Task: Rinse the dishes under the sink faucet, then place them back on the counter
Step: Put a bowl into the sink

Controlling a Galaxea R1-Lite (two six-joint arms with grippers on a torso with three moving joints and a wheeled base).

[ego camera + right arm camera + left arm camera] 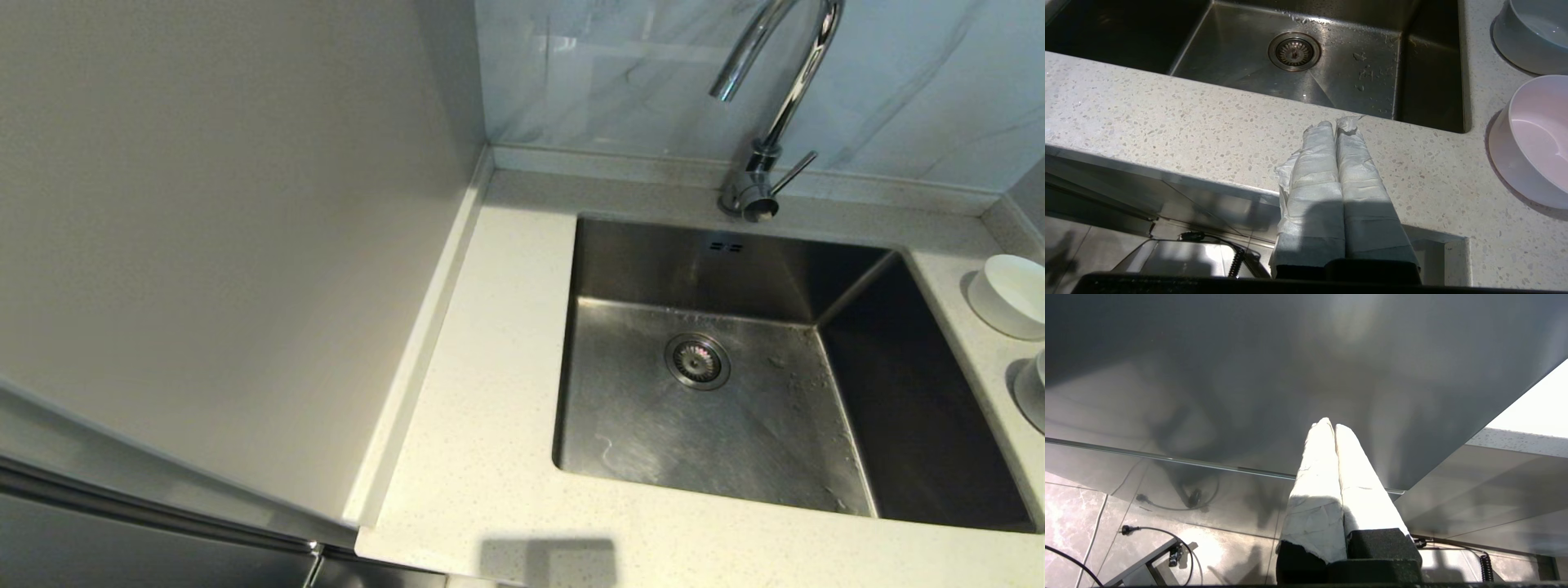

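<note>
The steel sink [735, 425] lies right of centre, its drain strainer [697, 360] in the floor and drops of water around it. The chrome faucet [749, 192] stands behind it; I see no water running. On the counter [482, 367] right of the sink sit a greyish-white bowl [1012, 294] [1533, 34] and, nearer, a pale pink bowl [1531, 143], both upright. A third bowl is out of view. My right gripper [1336, 124] is shut and empty above the counter's front edge, left of the pink bowl. My left gripper [1331, 424] is shut and empty, low beside a grey cabinet.
A tall grey cabinet panel [229, 245] walls off the counter's left side. Grey marbled tile [620, 73] rises behind the low back edge. Below the counter are floor tiles with cables [1155, 531]. Neither arm shows in the head view.
</note>
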